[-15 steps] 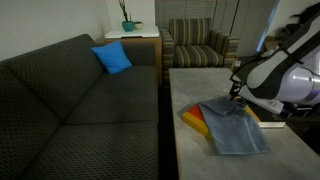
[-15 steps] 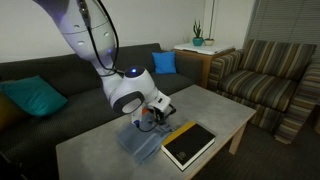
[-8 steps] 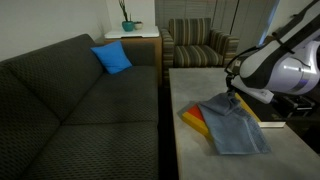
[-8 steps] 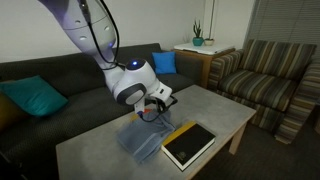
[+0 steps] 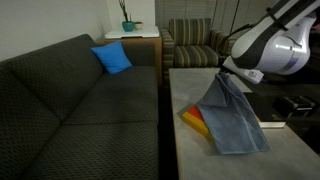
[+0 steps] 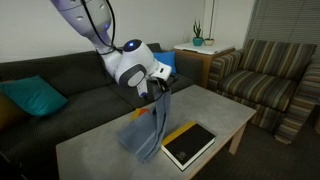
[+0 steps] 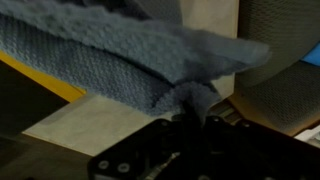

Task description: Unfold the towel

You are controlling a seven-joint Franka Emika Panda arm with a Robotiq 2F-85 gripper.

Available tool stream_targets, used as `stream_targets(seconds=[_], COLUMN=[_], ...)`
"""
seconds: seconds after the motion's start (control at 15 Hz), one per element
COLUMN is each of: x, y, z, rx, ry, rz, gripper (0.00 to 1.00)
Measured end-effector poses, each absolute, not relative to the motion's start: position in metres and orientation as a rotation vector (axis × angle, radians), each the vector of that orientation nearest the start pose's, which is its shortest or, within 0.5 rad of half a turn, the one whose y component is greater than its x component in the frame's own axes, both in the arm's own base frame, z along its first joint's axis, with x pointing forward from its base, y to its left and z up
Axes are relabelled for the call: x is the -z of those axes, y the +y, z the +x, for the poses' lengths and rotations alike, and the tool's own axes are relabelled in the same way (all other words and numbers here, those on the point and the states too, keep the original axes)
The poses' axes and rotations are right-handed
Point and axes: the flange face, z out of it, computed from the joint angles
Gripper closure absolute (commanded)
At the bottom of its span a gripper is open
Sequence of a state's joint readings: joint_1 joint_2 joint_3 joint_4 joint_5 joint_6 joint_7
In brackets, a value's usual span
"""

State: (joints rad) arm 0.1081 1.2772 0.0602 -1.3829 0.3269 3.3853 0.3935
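Grey-blue towel (image 5: 232, 120) hangs from the claw (image 5: 226, 76), which is pinched tight on one top corner, well above the counter (image 5: 190, 160)! The lower end drapes down onto the counter's right side, partly covering the orange-and-yellow box (image 5: 195, 118). The wrist view has cloth bunched right between the fingers (image 7: 212, 122). Far left, a blue pillow (image 5: 112, 58) sits on the dark sofa (image 5: 80, 100).

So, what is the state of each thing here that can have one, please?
gripper: shut on the towel, up above the table.
towel: held up by one edge, hanging, lower end on the table.
orange-and-yellow box: flat, partly under the towel.
black book: closed, lying flat.
blue pillow: propped on the sofa.
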Motion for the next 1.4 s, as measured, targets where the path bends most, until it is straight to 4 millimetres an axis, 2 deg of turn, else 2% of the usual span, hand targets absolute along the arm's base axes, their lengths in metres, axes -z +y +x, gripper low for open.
stream_targets(seconds=[0.2, 0.33, 0.73, 0.87, 0.93, 1.07, 1.2, 1.27, 1.4], x=[-0.06, -0.095, -0.229, -0.27, -0.283, -0.294, -0.278, -0.26, -0.205], y=[0.069, 0.062, 0.023, 0.02, 0.023, 0.032, 0.041, 0.045, 0.055], z=[0.722, 0.736, 0.766, 0.77, 0.771, 0.769, 0.759, 0.75, 0.725], rx=[1.071, 1.176, 1.546, 1.656, 1.694, 1.727, 1.696, 1.654, 1.508], ry=[0.799, 0.763, 0.731, 0.687, 0.662, 0.616, 0.606, 0.615, 0.643], rz=[-2.561, -2.562, -2.515, -2.504, -2.503, -2.52, -2.571, -2.609, -2.7], gripper=[0.99, 0.99, 0.99, 0.99, 0.99, 0.99, 0.99, 0.99, 0.99])
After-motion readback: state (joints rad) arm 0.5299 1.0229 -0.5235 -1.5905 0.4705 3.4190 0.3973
